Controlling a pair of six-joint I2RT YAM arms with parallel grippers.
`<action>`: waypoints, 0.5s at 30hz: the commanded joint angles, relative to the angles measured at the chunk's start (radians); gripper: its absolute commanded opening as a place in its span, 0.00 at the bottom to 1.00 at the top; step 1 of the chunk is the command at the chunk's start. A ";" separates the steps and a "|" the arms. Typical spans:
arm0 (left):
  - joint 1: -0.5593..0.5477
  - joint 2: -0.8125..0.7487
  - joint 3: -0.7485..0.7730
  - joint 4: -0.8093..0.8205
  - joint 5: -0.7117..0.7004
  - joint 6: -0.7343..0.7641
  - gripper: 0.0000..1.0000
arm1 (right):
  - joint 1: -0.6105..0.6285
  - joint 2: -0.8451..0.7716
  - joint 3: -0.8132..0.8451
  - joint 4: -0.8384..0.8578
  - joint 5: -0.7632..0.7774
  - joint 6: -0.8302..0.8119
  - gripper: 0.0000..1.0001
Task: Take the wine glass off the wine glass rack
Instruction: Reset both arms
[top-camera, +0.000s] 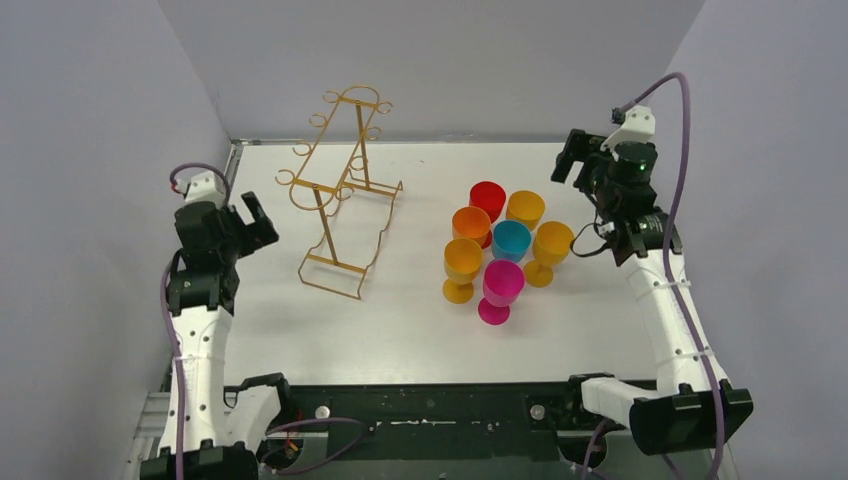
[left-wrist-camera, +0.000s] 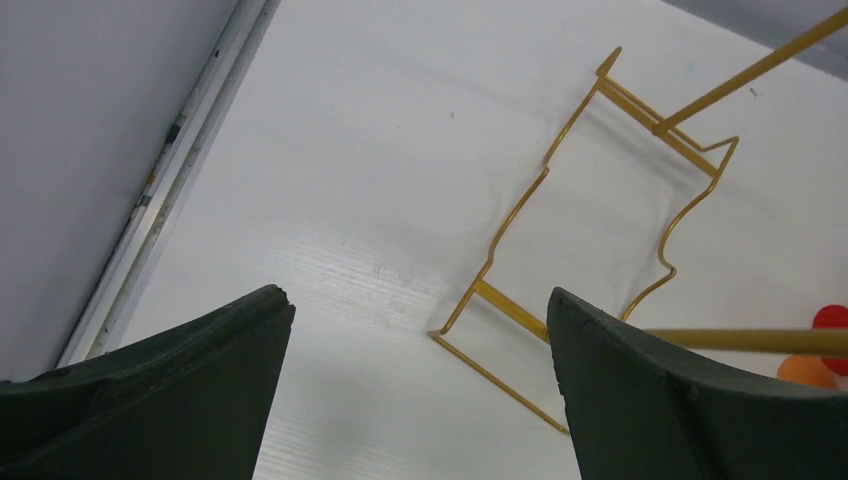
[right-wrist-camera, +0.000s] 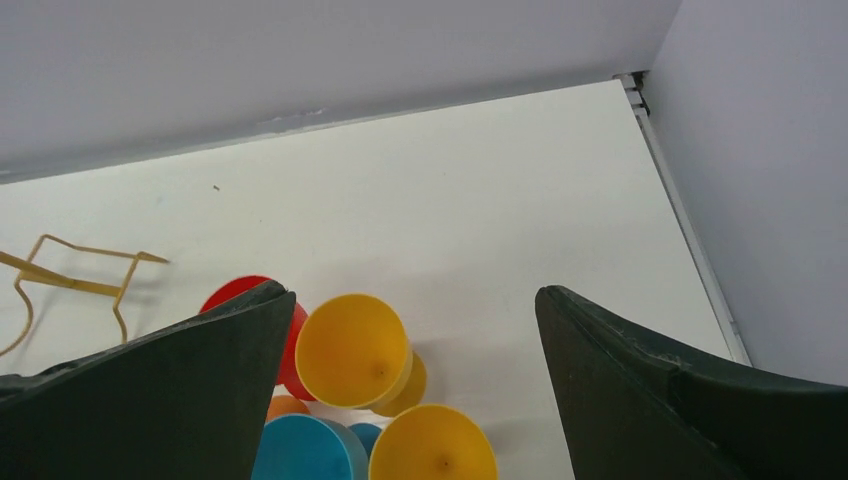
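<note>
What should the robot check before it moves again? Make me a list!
1. Hooks of the wine glass rack hold no glass: ok.
2. Rack standing upright on the table: ok.
3. All seven glasses upright, grouped to the right of the rack: ok.
4. Left gripper open, nothing between its fingers: ok.
5. Right gripper open, nothing between its fingers: ok.
6. Enough room between the right gripper and the glass rims below it: ok.
</note>
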 joint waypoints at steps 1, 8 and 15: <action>0.138 0.147 0.178 0.046 0.212 -0.056 0.97 | -0.067 0.098 0.194 -0.081 -0.147 0.045 0.99; 0.160 0.245 0.423 0.006 0.066 -0.065 0.97 | -0.080 0.228 0.451 -0.233 -0.146 -0.039 1.00; 0.160 0.220 0.397 -0.038 0.052 -0.037 0.97 | -0.080 0.175 0.378 -0.193 -0.134 0.048 1.00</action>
